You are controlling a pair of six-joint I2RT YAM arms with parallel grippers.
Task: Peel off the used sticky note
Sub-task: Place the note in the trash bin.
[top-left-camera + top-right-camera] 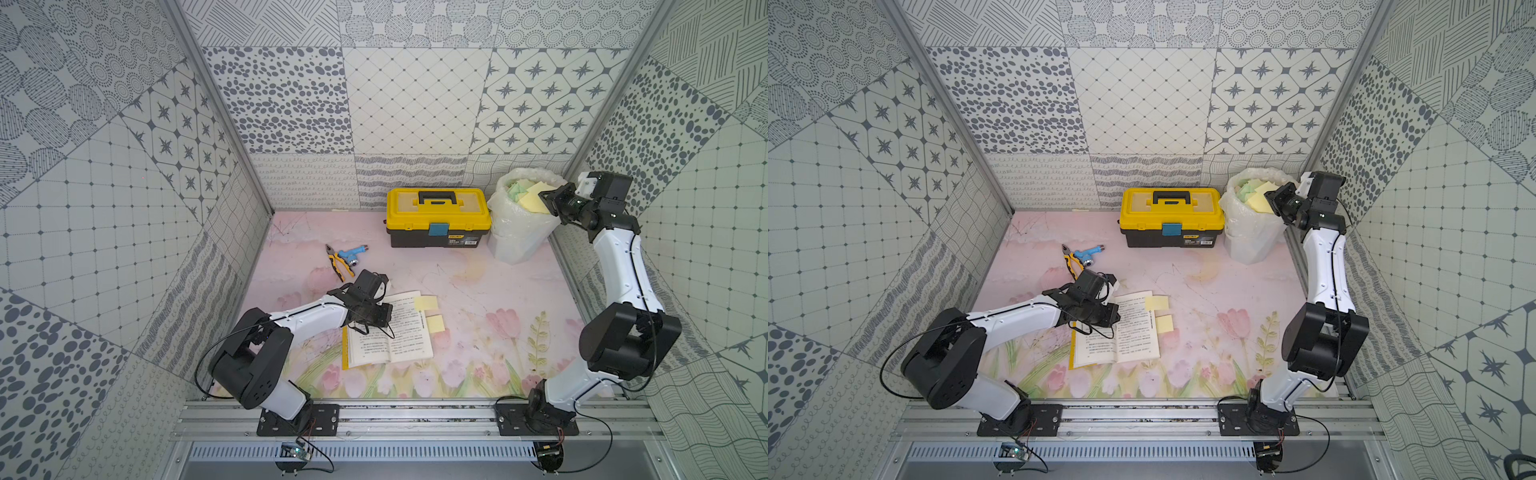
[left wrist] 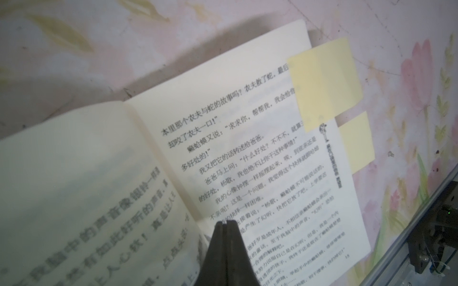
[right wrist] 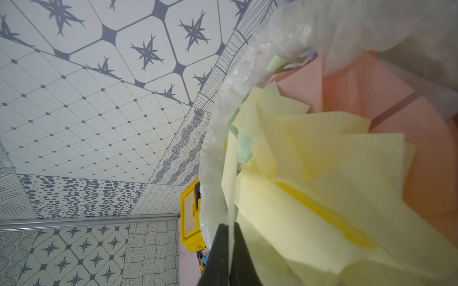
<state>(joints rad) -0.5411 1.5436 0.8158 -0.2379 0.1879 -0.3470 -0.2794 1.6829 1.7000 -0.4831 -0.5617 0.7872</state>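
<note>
My right gripper (image 3: 229, 226) is held over a white bin lined with a crinkly clear plastic bag (image 1: 515, 245), at the far right corner of the flower-printed table (image 1: 478, 299). Its two black jaws are pressed almost together, pinching one pale yellow paper sticky note (image 3: 231, 173) by its edge. The note stands edge-on between them, above the heap of yellow, green and pink notes (image 3: 309, 161) already in the bin.

I judge the note to be nearly weightless, thin and floppy, and easy to crease or tear. It is tacky along one strip, so it may cling to a jaw when let go. The best hold is a free, unglued corner, pulled away slowly at a low angle.

My left gripper (image 2: 224, 222) has its jaws pressed fully together and holds nothing. Its tip appears to rest on an open paperback book (image 1: 409, 332), close to the spine. Two more yellow notes (image 1: 426, 302) stick out from the outer edge of the book's right-hand page. They sit one just beside the other, well apart from both grippers.
</note>
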